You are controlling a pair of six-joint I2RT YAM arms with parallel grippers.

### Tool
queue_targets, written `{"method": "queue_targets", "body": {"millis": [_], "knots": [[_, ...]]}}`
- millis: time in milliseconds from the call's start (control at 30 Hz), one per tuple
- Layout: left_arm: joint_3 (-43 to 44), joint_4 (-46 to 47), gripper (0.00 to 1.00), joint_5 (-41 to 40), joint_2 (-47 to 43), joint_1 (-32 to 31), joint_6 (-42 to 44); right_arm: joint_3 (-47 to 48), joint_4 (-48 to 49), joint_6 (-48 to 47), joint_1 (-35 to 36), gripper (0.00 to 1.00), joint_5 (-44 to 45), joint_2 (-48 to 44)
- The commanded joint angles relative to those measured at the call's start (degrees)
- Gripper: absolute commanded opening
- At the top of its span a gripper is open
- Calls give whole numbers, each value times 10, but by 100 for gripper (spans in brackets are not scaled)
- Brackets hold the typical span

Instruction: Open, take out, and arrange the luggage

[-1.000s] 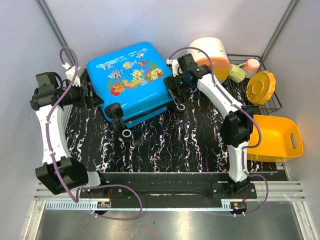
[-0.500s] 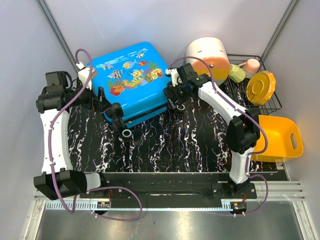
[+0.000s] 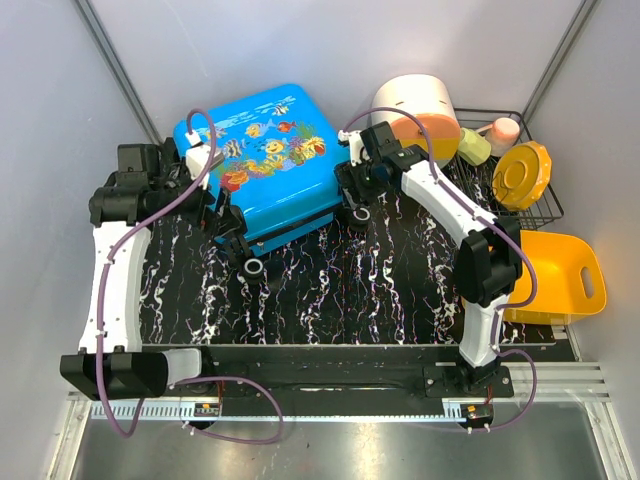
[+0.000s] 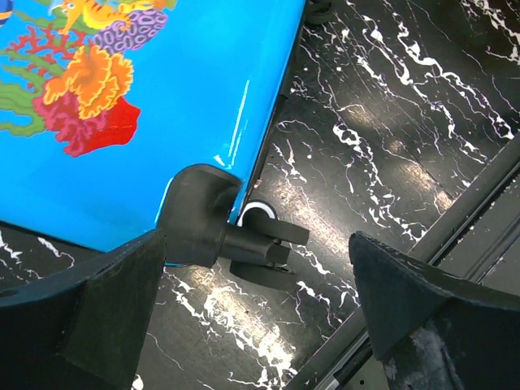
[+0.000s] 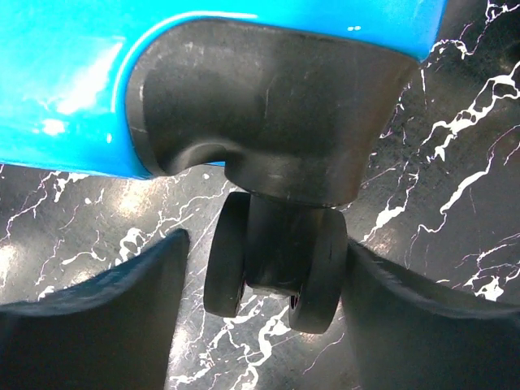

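Observation:
The luggage (image 3: 262, 160) is a bright-blue hard-shell suitcase with a fish print. It lies shut and flat at the back of the black marbled table. My left gripper (image 3: 218, 205) is open at its near-left corner. In the left wrist view the gripper (image 4: 256, 325) hovers above the table, with the corner's black wheel (image 4: 258, 244) just ahead and the blue shell (image 4: 162, 97) above it. My right gripper (image 3: 356, 198) is open at the near-right corner. In the right wrist view its fingers (image 5: 97, 317) straddle the black twin wheel (image 5: 276, 264) under the blue shell (image 5: 73, 81); the right finger is close against it.
A white-and-orange round box (image 3: 415, 105) stands behind the right gripper. A black wire rack (image 3: 545, 205) at the back right holds a yellow lid (image 3: 522, 175) and small cups. A yellow basin (image 3: 552, 275) sits at the right edge. Grey walls close in the back and sides.
My left arm has swung right, bringing its gripper from the suitcase's left side to the near-left wheel corner. My right gripper has barely shifted. The suitcase stays shut.

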Motion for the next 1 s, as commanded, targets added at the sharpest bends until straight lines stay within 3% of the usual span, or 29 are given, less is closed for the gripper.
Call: {"method": "queue_targets", "body": {"millis": [0,100,133,200,433,567,700,833,967], "knots": [[21,-10,98,-14,-8,-30,40,7,10,-9,-1,70,0,-3],[18,-36,97,-40,-10,-98,81,19,5,-22,-1,43,9,0],[16,-46,97,-48,-11,-115,93,27,3,-26,-1,25,10,1],[11,-70,97,-75,-11,-164,130,59,-1,-27,-1,2,7,1],[-83,-83,95,-157,-60,-310,244,102,10,15,-1,0,-28,-36],[-168,-71,92,-293,-81,-412,294,113,21,29,0,0,-30,-53],[-194,-17,87,-394,-66,-496,331,92,40,23,-2,0,-20,-56],[-214,30,81,-472,-34,-539,354,49,72,5,-4,0,-4,-46],[-305,126,76,-562,-27,-557,423,15,83,0,-19,0,10,-23]]}}
